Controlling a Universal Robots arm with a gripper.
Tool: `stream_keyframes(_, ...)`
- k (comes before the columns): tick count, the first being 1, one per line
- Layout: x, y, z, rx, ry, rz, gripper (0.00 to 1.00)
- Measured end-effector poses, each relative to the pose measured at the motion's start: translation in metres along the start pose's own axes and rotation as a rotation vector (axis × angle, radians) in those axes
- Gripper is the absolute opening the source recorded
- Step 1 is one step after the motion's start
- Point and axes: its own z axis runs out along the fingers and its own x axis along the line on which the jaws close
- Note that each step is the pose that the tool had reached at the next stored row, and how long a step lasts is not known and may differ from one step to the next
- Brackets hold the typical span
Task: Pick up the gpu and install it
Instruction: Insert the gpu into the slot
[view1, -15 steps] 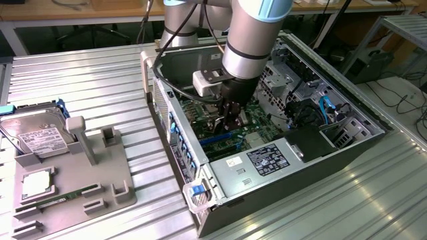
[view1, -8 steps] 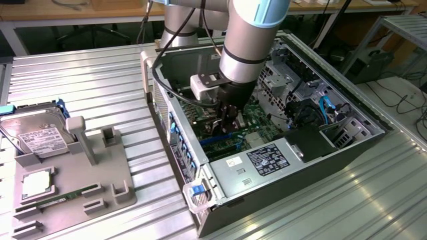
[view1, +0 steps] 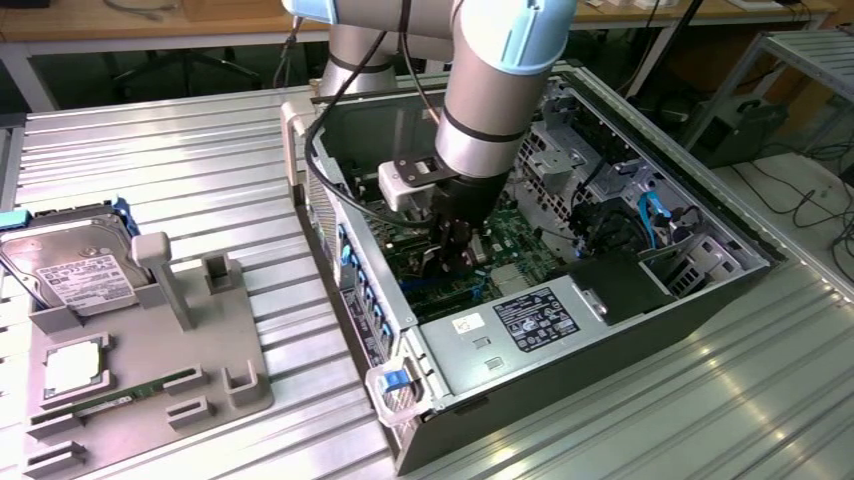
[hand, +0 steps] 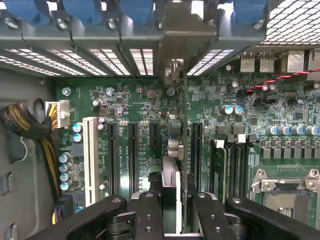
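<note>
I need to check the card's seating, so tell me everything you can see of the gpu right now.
The gpu stands on edge inside the open computer case, seen edge-on in the wrist view as a thin board, its silver bracket end reaching the case's slotted rear wall. It is upright over the green motherboard, in line with the dark expansion slots. The end effector clamps its near end. Whether it is fully seated cannot be told.

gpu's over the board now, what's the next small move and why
Probably a slow, straight push toward the motherboard. In the wrist view the gripper is shut on the gpu, held edge-on, with its metal bracket at the case's rear slot openings. Whether the card's edge has entered a slot cannot be told.
</note>
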Motion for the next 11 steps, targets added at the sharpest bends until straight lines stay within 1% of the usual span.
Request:
stream_keyframes(3,-0.0001,-0.0001,0.0002,0.0003,-0.0006,0.0,0.28)
stream_keyframes(5,-0.0002,-0.0001,-0.0024,0.0006,-0.0012,0.0,0.28)
stream_keyframes(8,-0.0001,-0.0001,-0.0031,0.0005,-0.0006,0.0,0.28)
stream_keyframes(11,-0.0024,0.0,-0.0029,0.0005,-0.0005,0.0,0.28)
